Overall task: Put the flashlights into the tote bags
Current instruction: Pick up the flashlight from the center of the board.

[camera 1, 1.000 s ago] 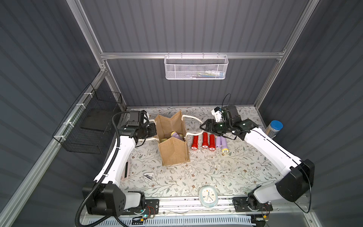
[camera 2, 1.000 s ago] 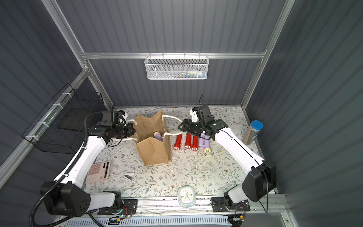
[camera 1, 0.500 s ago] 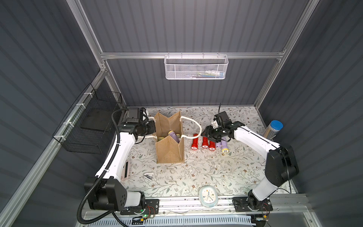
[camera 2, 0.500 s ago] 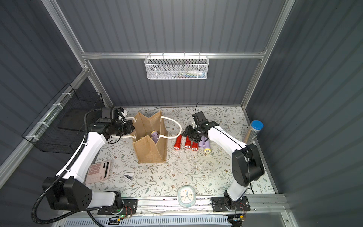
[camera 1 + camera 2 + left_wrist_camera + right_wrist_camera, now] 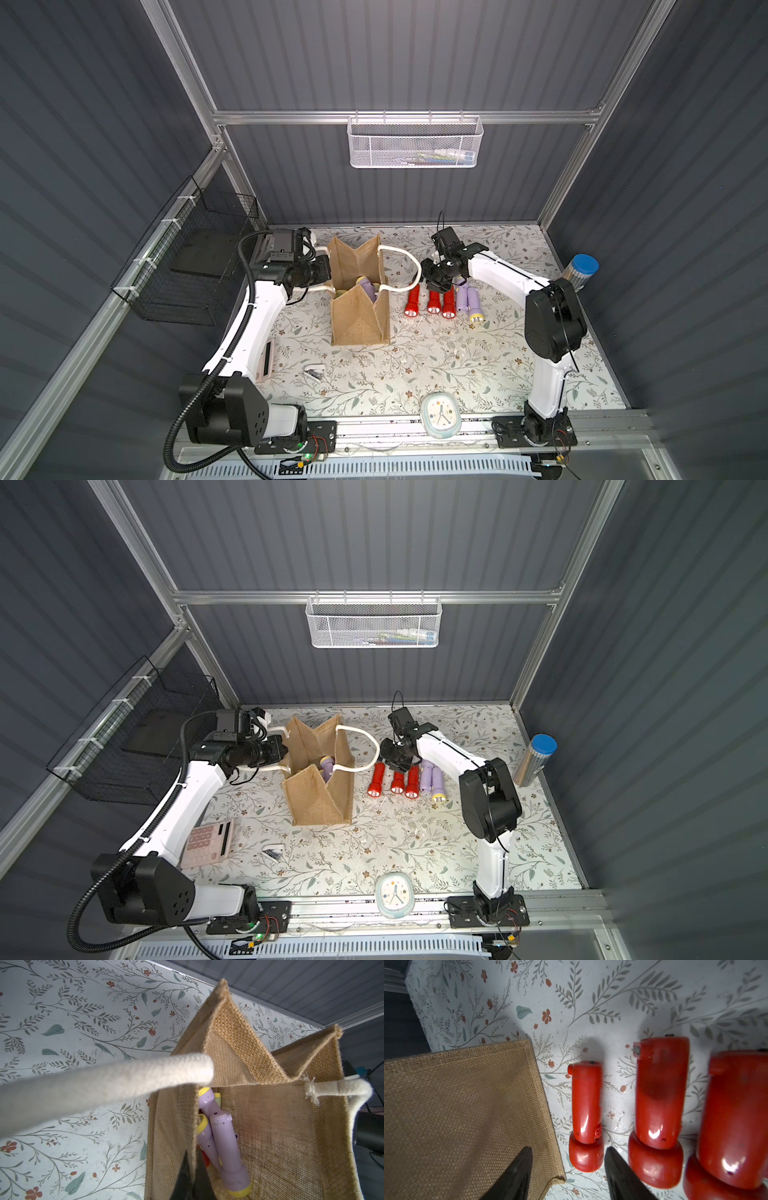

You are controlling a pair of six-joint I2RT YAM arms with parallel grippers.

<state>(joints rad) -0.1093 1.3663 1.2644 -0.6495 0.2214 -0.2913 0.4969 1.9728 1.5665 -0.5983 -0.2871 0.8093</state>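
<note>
The tan tote bag [image 5: 359, 320] [image 5: 320, 800] stands open mid-table with lavender flashlights [image 5: 224, 1142] inside. My left gripper [image 5: 193, 1157] [image 5: 328, 270] is shut on the rim of the bag's side wall, next to a white rope handle [image 5: 124, 1076]. Three red flashlights [image 5: 434, 302] [image 5: 397, 782] and two lavender ones [image 5: 467, 299] lie in a row right of the bag. My right gripper [image 5: 568, 1148] [image 5: 436, 284] hangs open just over the red row. Its fingers straddle the head of the red flashlight [image 5: 586, 1105] nearest the bag [image 5: 467, 1105], without holding it.
A silver cylinder with a blue cap [image 5: 582, 270] stands at the right wall. A clock [image 5: 440, 415] lies at the front edge, a pink calculator [image 5: 208, 841] and a small clip [image 5: 314, 372] at front left. A white mesh basket [image 5: 415, 141] and a black wire basket [image 5: 187, 266] hang on the walls.
My right gripper has dropped from beside the bag's handle onto the row of red flashlights. The bag has straightened a little in my left gripper's hold.
</note>
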